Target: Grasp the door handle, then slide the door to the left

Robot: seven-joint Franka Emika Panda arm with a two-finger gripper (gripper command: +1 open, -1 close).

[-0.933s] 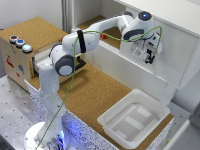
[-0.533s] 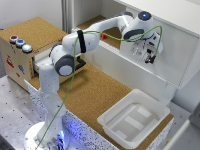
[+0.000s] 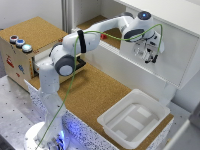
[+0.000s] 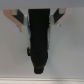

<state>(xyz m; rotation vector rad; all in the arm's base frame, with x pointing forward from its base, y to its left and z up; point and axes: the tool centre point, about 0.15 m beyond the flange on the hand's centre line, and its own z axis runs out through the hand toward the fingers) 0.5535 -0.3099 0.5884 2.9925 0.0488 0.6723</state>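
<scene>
The door (image 3: 172, 42) is a large plain white panel on the front of the white cabinet at the exterior view's upper right. My gripper (image 3: 149, 54) is pressed up against it, and the arm stretches across from the base at the exterior view's left. In the wrist view the door handle (image 4: 40, 40) is a dark upright bar against the white door (image 4: 70, 55). My fingers (image 4: 21, 21) sit close against both sides of it. From the exterior view the handle is hidden behind the gripper.
A shallow white tray (image 3: 150, 99) lies on the cork tabletop (image 3: 100, 95) at the exterior view's lower right. A wooden box with coloured buttons (image 3: 15, 57) stands at the left. A green cable (image 3: 120, 36) loops along the arm.
</scene>
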